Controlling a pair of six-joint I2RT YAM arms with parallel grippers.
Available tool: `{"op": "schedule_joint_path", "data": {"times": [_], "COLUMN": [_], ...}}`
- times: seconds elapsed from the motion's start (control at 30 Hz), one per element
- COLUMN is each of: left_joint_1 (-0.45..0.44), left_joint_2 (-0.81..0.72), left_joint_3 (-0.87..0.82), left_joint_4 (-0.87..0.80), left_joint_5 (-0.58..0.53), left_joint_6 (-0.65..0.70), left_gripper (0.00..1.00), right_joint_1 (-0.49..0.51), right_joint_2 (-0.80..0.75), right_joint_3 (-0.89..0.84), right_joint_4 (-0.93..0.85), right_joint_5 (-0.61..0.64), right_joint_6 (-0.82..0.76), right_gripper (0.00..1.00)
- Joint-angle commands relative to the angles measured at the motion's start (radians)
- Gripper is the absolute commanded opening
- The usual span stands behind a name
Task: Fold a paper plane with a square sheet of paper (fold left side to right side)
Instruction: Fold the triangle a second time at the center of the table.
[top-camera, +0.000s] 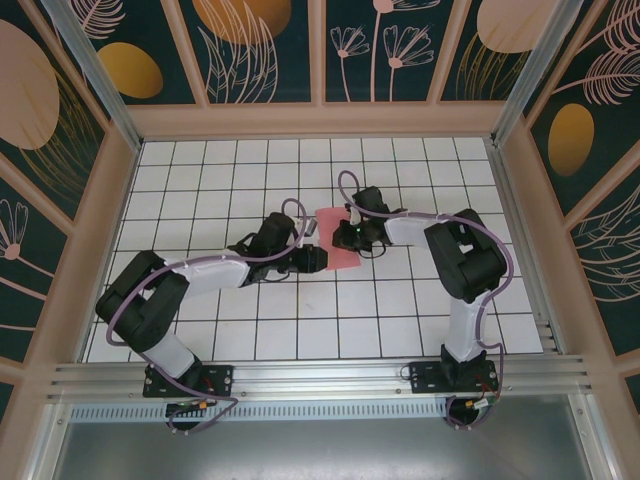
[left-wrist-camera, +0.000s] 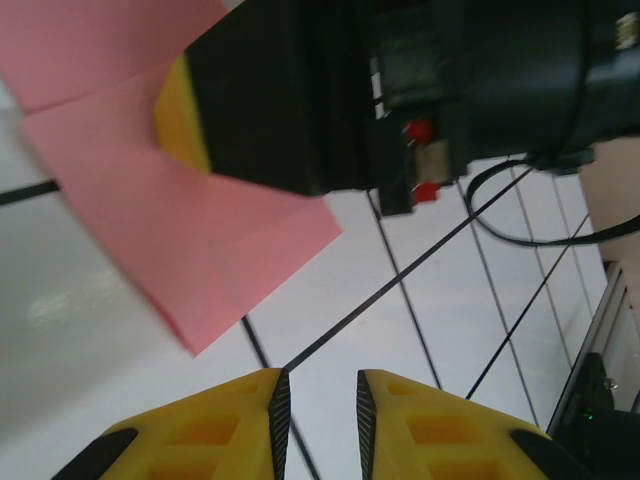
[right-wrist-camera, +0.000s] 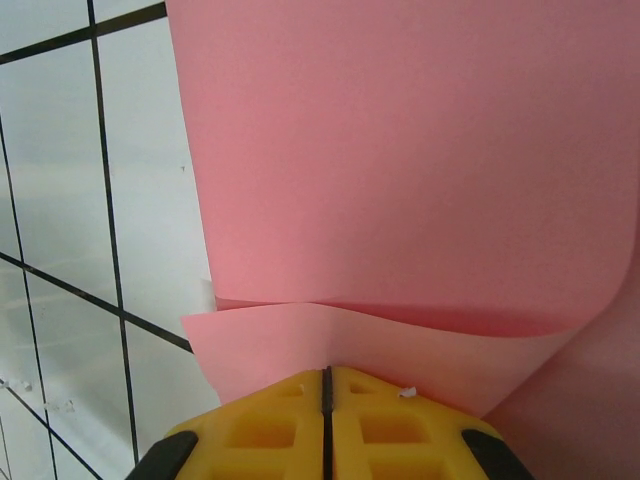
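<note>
The square sheet of paper (top-camera: 334, 245) is salmon pink and lies partly folded over itself in the middle of the tiled table. My right gripper (top-camera: 347, 236) is shut on a raised flap of the sheet (right-wrist-camera: 330, 335), which curls over the flat part (right-wrist-camera: 420, 150) behind it. In the left wrist view the paper (left-wrist-camera: 200, 250) lies at the upper left, and the right gripper's yellow fingertip (left-wrist-camera: 178, 122) sits at its fold. My left gripper (left-wrist-camera: 318, 395) hovers just short of the paper's near corner, with its jaws a little apart and nothing between them.
The white grid-tiled table (top-camera: 250, 180) is ringed by a wooden rim and patterned walls (top-camera: 320, 50). The right arm's black wrist and cable (left-wrist-camera: 480, 90) are close beyond the left gripper. Both arms lean in towards the centre.
</note>
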Motion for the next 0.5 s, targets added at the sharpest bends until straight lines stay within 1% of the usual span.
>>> {"op": "schedule_joint_path", "data": {"times": [0.0, 0.2, 0.47], "left_joint_1": [-0.002, -0.002, 0.001], "left_joint_2": [0.064, 0.187, 0.232], "left_joint_3": [0.052, 0.111, 0.149], "left_joint_4": [0.009, 0.027, -0.011], "left_joint_5": [0.060, 0.072, 0.015], "left_joint_6": [-0.005, -0.002, 0.025], "left_gripper": [0.28, 0.28, 0.28], "right_joint_1": [0.009, 0.009, 0.012], "right_joint_2": [-0.008, -0.014, -0.016], "right_joint_3": [-0.015, -0.017, -0.023], "right_joint_4": [-0.028, -0.026, -0.026], "right_joint_5": [-0.003, -0.006, -0.013], "right_joint_6": [0.035, 0.040, 0.043], "right_gripper": [0.11, 0.11, 0.11]}}
